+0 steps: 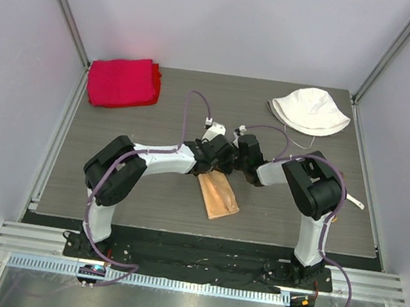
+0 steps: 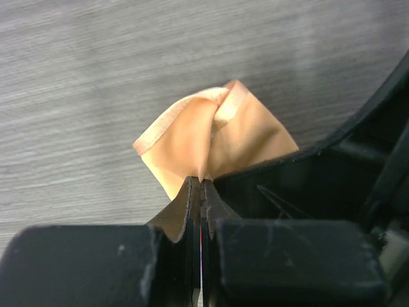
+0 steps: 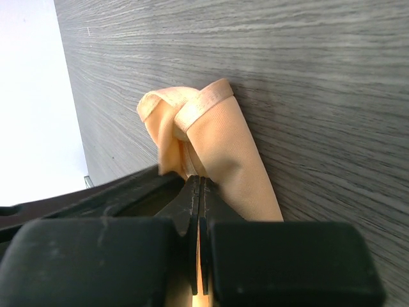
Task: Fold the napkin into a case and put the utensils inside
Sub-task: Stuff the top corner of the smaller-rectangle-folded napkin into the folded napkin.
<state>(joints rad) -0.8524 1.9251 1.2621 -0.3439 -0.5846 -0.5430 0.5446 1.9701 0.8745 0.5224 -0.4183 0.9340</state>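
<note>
Peach napkin, one, pinched by both left end effector and right end effector.

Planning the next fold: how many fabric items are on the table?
3: peach napkin at centre, red cloth far left, white hat far right; others might be hidden.
</note>
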